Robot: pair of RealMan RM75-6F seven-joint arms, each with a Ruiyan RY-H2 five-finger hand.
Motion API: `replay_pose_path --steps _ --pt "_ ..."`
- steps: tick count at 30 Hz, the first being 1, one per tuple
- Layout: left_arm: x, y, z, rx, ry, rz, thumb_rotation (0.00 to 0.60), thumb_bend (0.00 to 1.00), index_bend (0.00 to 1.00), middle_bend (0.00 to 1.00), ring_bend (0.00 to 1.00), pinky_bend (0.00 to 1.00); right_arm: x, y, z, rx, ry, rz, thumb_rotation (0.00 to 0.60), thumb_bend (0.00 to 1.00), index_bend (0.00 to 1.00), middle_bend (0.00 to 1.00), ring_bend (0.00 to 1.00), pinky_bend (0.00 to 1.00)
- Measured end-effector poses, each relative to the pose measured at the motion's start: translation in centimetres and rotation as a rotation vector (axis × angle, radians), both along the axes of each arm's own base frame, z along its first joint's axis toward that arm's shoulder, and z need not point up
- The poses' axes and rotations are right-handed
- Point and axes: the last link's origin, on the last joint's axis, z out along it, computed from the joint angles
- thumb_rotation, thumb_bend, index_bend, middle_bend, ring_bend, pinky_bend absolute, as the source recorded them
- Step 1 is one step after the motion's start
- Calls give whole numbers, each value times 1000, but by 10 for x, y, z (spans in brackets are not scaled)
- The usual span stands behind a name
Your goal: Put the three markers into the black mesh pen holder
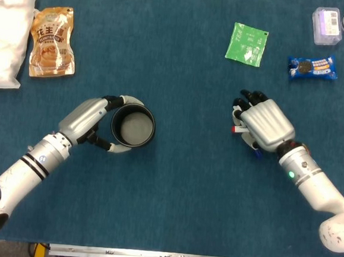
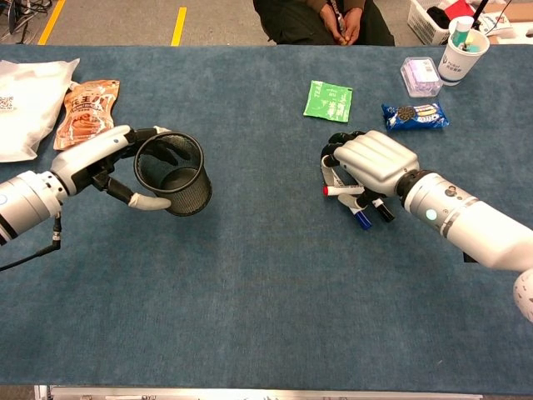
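While the left hand grips the pen holder, the right hand covers the markers at three o'clock; whether it grips any, I cannot tell, and a loose pinch could scatter them.

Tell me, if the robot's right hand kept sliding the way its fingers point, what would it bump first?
Probably nothing nearby: the right hand points up-left over bare blue table, passing left of the green packet.

You have three markers, one black mesh pen holder, one green sachet, one cookie pack, one peanut pouch, one white bag, one clear box, one paper cup.
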Motion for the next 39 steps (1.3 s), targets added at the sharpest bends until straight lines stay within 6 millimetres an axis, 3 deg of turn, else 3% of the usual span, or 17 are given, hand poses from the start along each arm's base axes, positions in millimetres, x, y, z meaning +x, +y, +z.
replay_pose_path --steps 12,19,26,33,39 --pt "-1 -1 0 1 -4 3 600 175 257 368 291 209 -1 0 1 5 6 -8 600 352 564 293 121 195" --pt "-1 0 0 -2 -7 7 600 175 258 368 291 210 5 0 14 -9 -65 -27 600 365 591 303 121 195" --pt "4 5 -2 -27 -8 11 600 175 258 368 291 209 26 -4 48 -1 -279 -83 600 367 611 322 121 195" --pt "17 10 -9 -59 -10 3 600 175 258 368 291 209 65 -12 98 35 -556 -100 600 367 627 336 121 195" --pt "33 14 -19 -95 -16 -7 600 175 257 368 291 209 103 -12 122 123 -775 -94 600 367 629 338 121 195"
